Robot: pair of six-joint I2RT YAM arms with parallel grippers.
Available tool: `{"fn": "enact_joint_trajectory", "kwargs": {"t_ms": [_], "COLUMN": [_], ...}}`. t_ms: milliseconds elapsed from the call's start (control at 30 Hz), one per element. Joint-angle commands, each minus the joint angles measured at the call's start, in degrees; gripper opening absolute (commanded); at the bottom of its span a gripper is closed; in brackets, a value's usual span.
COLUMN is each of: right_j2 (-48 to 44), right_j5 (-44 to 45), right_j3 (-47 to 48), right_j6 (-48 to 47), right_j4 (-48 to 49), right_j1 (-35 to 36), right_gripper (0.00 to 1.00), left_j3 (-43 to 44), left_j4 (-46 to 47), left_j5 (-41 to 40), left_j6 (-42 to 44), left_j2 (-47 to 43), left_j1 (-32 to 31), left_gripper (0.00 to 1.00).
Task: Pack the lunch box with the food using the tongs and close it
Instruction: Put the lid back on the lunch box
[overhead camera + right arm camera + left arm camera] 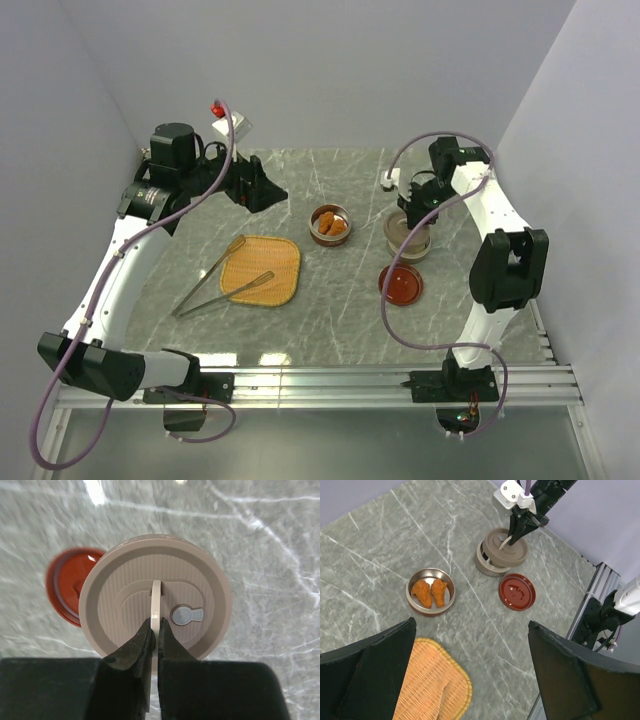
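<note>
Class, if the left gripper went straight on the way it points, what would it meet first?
Probably the right arm, across the table; depth is unclear.

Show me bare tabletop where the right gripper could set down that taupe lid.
Bare marble: the near strip between woven tray, red lid and rail; also the far middle beyond the nugget bowl. Crowded: the cluster of bowl, lunch box and red lid.

Robot lab cell: plain grey walls, marble-pattern tabletop, aluminium mounting rail.
</note>
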Motion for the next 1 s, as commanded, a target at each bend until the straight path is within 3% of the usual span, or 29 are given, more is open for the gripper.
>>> {"fn": "enact_joint_trajectory", "kwargs": {"t_ms": [0,133,433,967], "right_j2": [-2.55,-2.11,-0.10,4.04], "right_j5": [0.39,1.02,-0.39,1.10], "right_j3": [-2.32,-3.56,-3.04,-0.57], "right_j6": [-10.83,-19.25,-28.49,-33.34], "right_j4": [4.63,5.44,3.60,-2.21], "right_j1": [-1.63,-3.38,-4.79,-4.44], "right_gripper": [0.00,0.00,0.00,0.00], "left_j3": [1.72,0.93,3.03,1.72], "left_j4": [-1.21,-1.12,-2.79,-1.91], "left_j5": [-0.10,0.34,-0.45,0.69], "left_j6": [1.68,1.59,2.56,1.77], "left_j2": [-0.96,-1.22,0.45,0.71], "left_j1": [0.24,0.32,0.24,0.32], "left_gripper": [1.00,0.99,0.99,0.99]}}
